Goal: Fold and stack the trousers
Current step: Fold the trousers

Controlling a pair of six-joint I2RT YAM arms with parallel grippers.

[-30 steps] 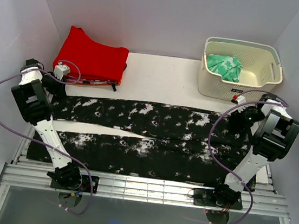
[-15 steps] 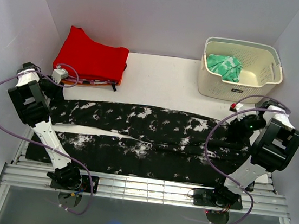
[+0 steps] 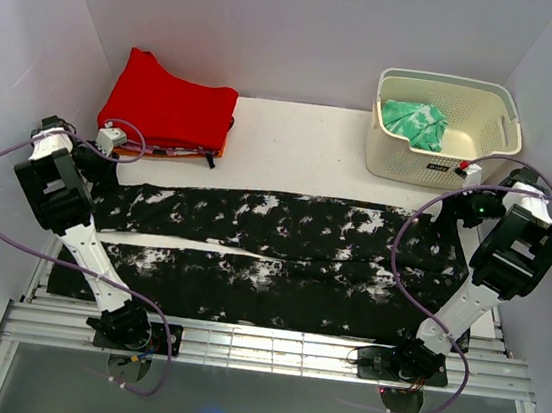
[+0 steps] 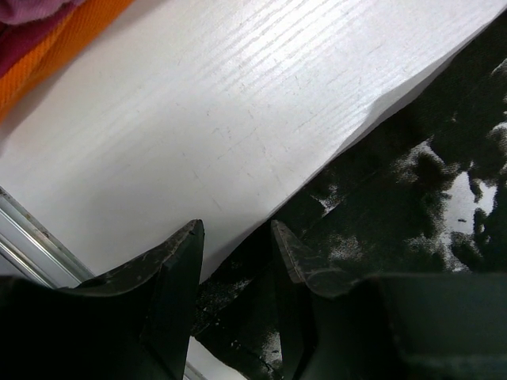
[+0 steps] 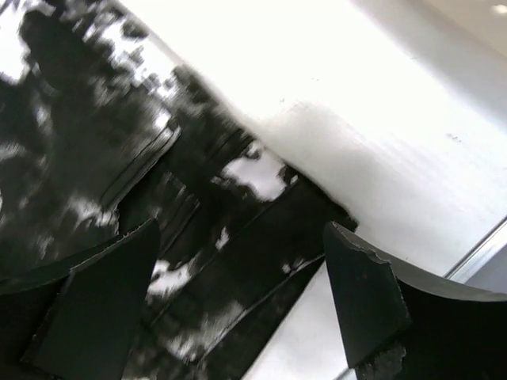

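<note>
The black trousers (image 3: 273, 228) with white splatter lie flat across the table, both legs running left to right, one behind the other. My left gripper (image 3: 99, 167) is at the left end of the far leg. In the left wrist view it (image 4: 236, 226) is open, its fingers astride a corner of the cloth (image 4: 412, 198) that lies on the table. My right gripper (image 3: 454, 210) hangs just above the right, waist end. In the right wrist view it (image 5: 242, 229) is wide open and empty over the cloth's corner (image 5: 95, 142).
A folded red garment (image 3: 168, 103) lies at the back left, and its orange edge (image 4: 47, 32) shows in the left wrist view. A cream basket (image 3: 393, 152) with a green patterned cloth (image 3: 414, 121) stands at the back right. White walls close in both sides.
Both grippers drew the far leg a little toward the near edge. The right gripper then rose and moved to the right, off the waist end. The left arm has held still for the last half second.
</note>
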